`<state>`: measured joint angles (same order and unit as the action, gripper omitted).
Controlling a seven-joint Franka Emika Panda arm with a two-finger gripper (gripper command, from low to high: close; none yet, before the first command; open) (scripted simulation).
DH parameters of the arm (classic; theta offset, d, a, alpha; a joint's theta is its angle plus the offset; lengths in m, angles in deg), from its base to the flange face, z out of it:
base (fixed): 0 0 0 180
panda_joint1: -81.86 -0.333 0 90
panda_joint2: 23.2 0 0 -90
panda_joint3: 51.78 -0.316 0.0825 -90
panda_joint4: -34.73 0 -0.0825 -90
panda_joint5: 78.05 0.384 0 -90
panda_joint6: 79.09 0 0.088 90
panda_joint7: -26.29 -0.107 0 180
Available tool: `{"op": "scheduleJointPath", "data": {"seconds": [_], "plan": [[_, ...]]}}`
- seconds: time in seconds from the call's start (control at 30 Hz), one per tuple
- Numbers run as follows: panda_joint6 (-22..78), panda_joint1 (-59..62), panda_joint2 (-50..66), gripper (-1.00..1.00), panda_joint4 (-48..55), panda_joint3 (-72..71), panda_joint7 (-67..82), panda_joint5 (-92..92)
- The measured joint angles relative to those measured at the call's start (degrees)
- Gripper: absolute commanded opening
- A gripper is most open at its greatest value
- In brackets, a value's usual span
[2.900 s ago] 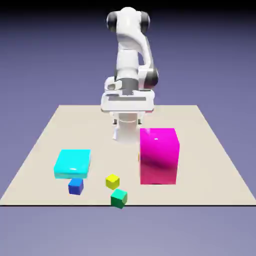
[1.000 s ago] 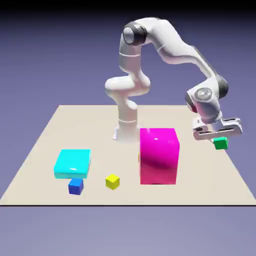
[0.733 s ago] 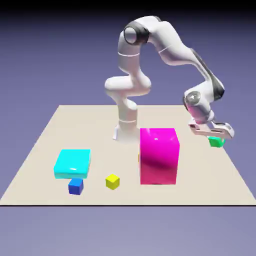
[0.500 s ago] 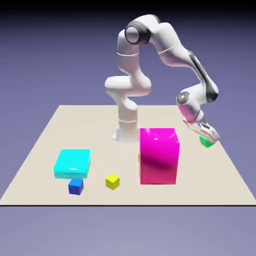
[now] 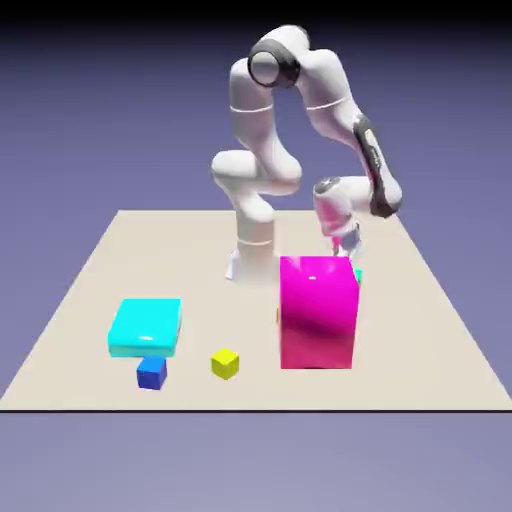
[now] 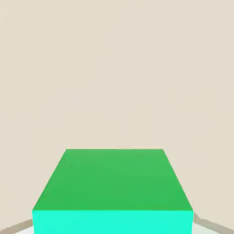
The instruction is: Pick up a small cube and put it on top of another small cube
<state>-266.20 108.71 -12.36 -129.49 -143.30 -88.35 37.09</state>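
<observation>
The small green cube point(image 6: 112, 187) fills the lower half of the hand view, and my gripper is shut on it. Grey fingertips point(image 6: 211, 225) peek out at its bottom corners. In the exterior view my gripper point(image 5: 349, 258) hangs just behind the top of the tall magenta block point(image 5: 318, 312). Only a sliver of the green cube point(image 5: 358, 276) shows past that block's upper right corner. The small yellow cube point(image 5: 225, 363) and the small blue cube point(image 5: 151, 372) rest on the table near its front edge, toward the exterior view's left.
A flat cyan block point(image 5: 146, 326) lies just behind the blue cube. The magenta block stands between my gripper and the small cubes. The beige table point(image 5: 420, 330) ends close in front of the cubes.
The arm has swung from the exterior view's right toward the middle, carrying the green cube until it is behind the magenta block. The other cubes have not moved.
</observation>
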Motion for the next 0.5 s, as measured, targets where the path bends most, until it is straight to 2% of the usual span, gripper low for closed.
{"op": "scheduleJointPath", "data": {"seconds": [0.27,0.5], "plan": [[-6.8,16.6,3.5,-1.00,-0.8,-4.7,-6.4,4.5],[-10.8,31.1,3.9,-1.00,-1.3,-17.7,-17.2,5.9]]}}
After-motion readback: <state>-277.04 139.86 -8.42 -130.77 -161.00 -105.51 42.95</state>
